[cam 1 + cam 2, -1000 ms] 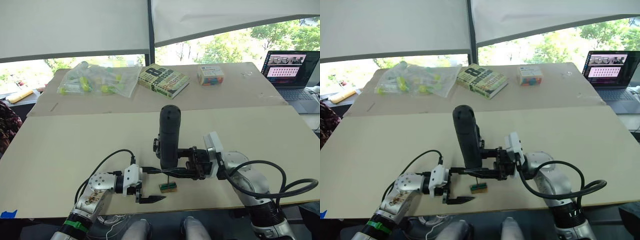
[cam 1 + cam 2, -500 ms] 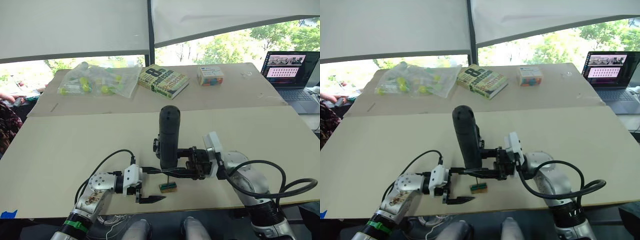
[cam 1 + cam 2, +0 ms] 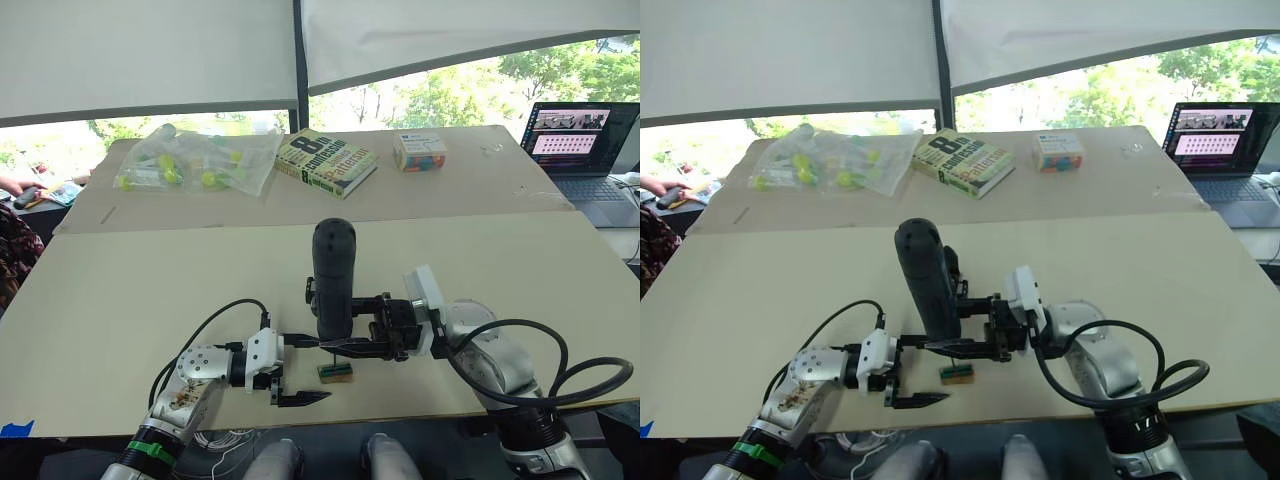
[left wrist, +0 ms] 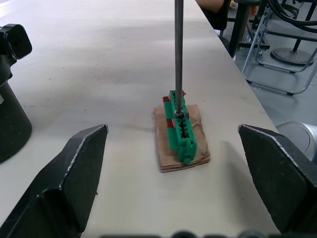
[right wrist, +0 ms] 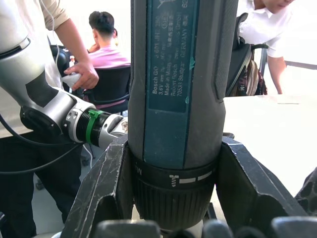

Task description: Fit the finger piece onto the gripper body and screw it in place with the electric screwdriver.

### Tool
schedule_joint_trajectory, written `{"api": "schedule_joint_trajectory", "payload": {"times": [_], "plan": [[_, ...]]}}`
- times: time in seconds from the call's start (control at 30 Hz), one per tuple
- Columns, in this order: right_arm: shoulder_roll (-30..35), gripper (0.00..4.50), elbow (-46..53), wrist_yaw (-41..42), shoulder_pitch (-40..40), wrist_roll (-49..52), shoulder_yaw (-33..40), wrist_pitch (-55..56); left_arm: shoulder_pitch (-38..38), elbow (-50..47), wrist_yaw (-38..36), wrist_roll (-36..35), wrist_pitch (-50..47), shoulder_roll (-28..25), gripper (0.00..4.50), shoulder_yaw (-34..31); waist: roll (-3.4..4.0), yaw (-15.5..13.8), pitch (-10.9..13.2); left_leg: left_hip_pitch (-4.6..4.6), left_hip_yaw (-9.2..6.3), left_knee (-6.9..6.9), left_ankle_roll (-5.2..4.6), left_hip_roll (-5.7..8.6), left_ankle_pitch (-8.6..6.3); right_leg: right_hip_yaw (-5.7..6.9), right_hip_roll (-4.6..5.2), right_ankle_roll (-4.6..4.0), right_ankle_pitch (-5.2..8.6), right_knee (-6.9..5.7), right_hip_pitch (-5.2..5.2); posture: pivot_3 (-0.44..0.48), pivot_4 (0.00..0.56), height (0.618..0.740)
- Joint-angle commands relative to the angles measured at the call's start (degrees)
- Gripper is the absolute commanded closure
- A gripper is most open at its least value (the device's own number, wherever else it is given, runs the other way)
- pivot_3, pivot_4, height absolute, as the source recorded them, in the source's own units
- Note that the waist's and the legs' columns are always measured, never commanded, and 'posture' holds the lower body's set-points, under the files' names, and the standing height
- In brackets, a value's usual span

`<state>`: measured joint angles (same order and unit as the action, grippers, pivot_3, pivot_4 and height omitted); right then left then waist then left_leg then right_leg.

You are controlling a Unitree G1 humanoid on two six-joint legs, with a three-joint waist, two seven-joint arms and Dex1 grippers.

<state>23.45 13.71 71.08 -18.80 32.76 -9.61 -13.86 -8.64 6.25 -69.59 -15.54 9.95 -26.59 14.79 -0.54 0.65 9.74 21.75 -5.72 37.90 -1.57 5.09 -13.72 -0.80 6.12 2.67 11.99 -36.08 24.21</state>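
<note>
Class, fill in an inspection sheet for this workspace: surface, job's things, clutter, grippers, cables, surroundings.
Surface: beige table, second table behind it.
Job's things: electric screwdriver upright, bit down on a green-and-brown block; gripper body stands beside; finger piece not made out.
Clutter: book, plastic bag, small box, laptop.
Grippers: right gripper shut on the screwdriver; left gripper open, either side of the block, not touching.
Cables: black cables loop along both arms.
Surroundings: windows, trees; people and chairs nearby.

You've got the screwdriver point(image 3: 333, 280) upright mid-table, bit on the block point(image 3: 336, 373), w/ book point(image 3: 327, 161) & laptop point(image 3: 585, 150) behind.
</note>
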Motion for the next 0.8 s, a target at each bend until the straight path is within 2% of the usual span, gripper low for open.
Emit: {"api": "schedule_joint_trajectory", "payload": {"times": [0.03, 0.43, 0.63, 0.8], "plan": [[-0.2, 2.58, 3.6, -0.3, -1.6, 2.8, 1.8, 0.3, 0.5, 1.4, -0.1, 0.2, -0.5, -0.6, 0.05, -0.3, 0.00, 0.0, 0.0, 0.00, 0.00, 0.00, 0.00, 0.00, 0.00, 0.00, 0.00, 0.00, 0.00, 0.00, 0.00, 0.000, 0.150, 0.740], [0.8, 2.58, 6.8, -3.3, -4.0, 7.3, 4.6, -3.3, 2.0, -3.6, -1.7, -5.9, -0.5, -1.8, 0.05, -4.9, -0.01, 0.2, 0.0, 0.11, 0.00, 0.00, 0.00, -0.03, 0.00, 0.00, -0.02, -0.01, 0.00, -0.01, 0.12, 0.000, 0.150, 0.740], [1.9, 2.58, 8.2, -5.6, -5.4, 9.8, 7.4, -5.2, 5.6, -13.0, -0.6, -14.2, -7.7, -3.3, 0.05, -9.5, -0.04, 0.0, 0.0, 0.23, -0.01, 0.00, 0.00, -0.02, 0.00, 0.00, 0.02, -0.01, 0.00, 0.04, 0.17, 0.000, 0.150, 0.740], [4.5, 2.58, 9.4, -7.8, -6.4, 12.7, 11.6, -7.3, 8.5, -20.3, 1.3, -20.6, -15.4, -8.0, 0.05, -15.7, -0.05, 0.0, 0.1, 0.24, -0.02, 0.00, 0.00, -0.02, 0.00, 0.00, 0.01, -0.01, 0.00, 0.03, 0.20, 0.000, 0.150, 0.740]]}}
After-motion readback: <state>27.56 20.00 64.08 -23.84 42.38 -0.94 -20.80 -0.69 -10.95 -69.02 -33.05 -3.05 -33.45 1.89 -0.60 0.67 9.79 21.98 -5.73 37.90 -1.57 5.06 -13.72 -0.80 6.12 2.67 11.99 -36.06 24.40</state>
